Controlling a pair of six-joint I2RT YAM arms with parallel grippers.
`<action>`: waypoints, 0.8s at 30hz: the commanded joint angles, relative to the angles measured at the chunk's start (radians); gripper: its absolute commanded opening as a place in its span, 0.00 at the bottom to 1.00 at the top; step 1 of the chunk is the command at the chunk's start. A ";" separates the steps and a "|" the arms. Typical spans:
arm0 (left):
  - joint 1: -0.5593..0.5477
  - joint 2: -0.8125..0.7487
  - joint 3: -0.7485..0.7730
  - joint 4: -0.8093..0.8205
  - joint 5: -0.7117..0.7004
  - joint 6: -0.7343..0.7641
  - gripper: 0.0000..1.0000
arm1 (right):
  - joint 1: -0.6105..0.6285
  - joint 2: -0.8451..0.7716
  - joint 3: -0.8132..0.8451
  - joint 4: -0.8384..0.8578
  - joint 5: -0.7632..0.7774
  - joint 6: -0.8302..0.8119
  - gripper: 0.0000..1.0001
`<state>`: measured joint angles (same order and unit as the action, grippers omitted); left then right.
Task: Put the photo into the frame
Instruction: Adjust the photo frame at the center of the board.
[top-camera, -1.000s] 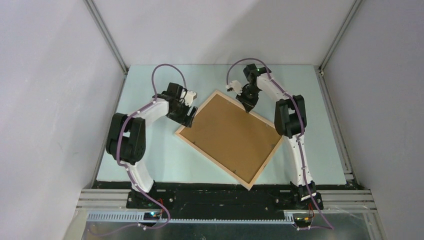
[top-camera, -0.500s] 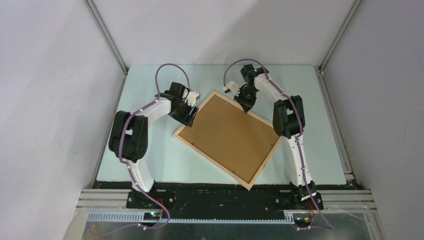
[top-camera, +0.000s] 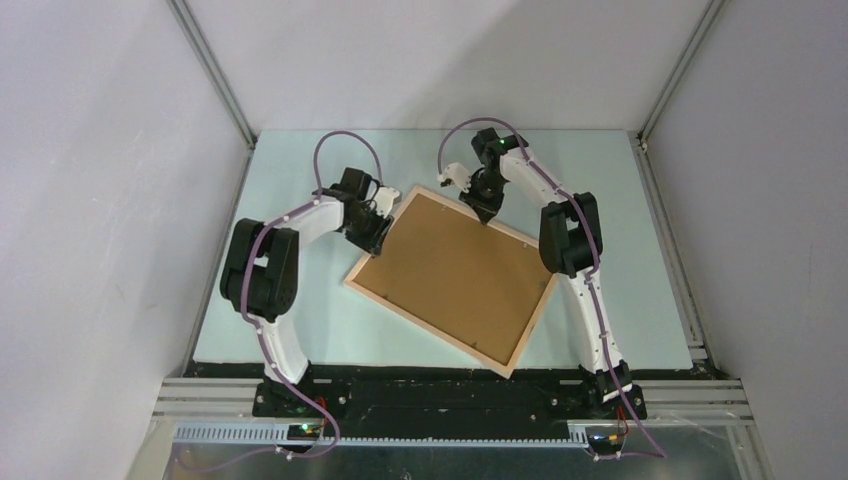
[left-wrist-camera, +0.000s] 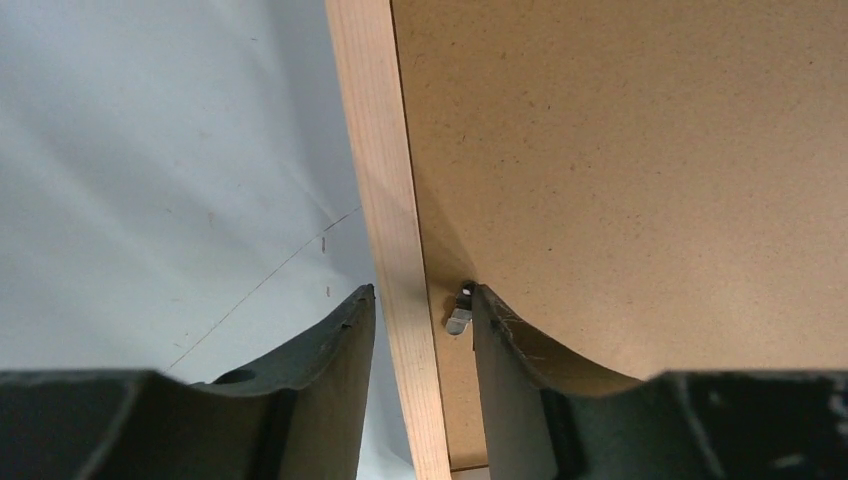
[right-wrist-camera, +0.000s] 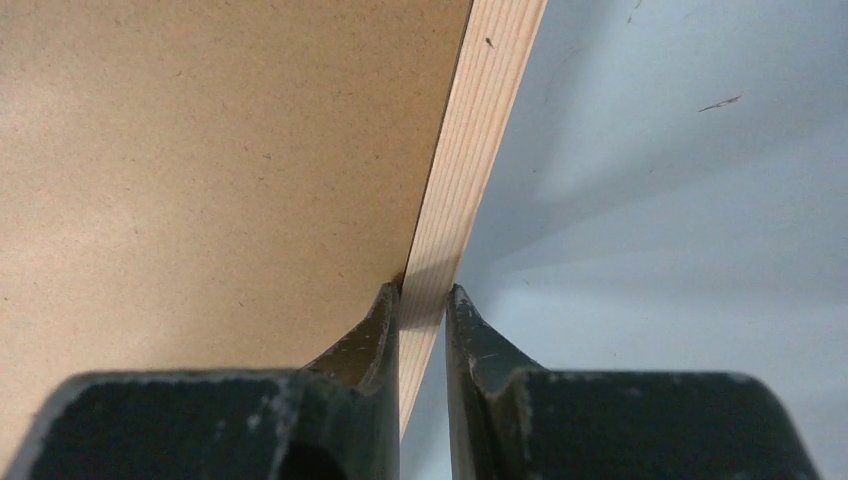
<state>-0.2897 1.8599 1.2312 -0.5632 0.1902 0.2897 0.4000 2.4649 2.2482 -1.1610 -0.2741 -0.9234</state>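
Frame (left-wrist-camera: 385, 150) rail: bare pale wood, straight grain, unvarnished, matt. Backing board (left-wrist-camera: 620, 150): brown pressed fibreboard, finely speckled, dull and slightly rough. Retaining tab (left-wrist-camera: 459, 318): small piece of bright metal, shiny. Counter (left-wrist-camera: 200, 150): pale blue-grey sheet, smooth and matt, marked with hairline scratches. Left claw (left-wrist-camera: 420, 300) and right claw (right-wrist-camera: 422, 295): dark hard plastic by the look, matt, edges scuffed pale. Walls (top-camera: 100, 200): plain white, matt.

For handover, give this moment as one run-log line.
pale-wood rectangular picture frame: back up, brown backing board in it | right jaws: shut on far rail | left jaws: open astride left rail | photo: unseen
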 joint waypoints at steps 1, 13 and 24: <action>-0.002 -0.022 -0.054 -0.006 0.045 0.020 0.45 | 0.005 0.004 0.060 0.091 0.026 -0.023 0.00; -0.009 -0.138 -0.173 -0.052 0.163 -0.030 0.45 | 0.012 0.015 0.074 0.165 0.109 -0.040 0.17; -0.042 -0.150 -0.144 -0.065 0.126 -0.023 0.53 | 0.022 -0.027 0.006 0.176 0.100 -0.021 0.25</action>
<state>-0.3126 1.7321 1.0542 -0.5777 0.3042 0.2707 0.4183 2.4779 2.2681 -1.0679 -0.2058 -0.9253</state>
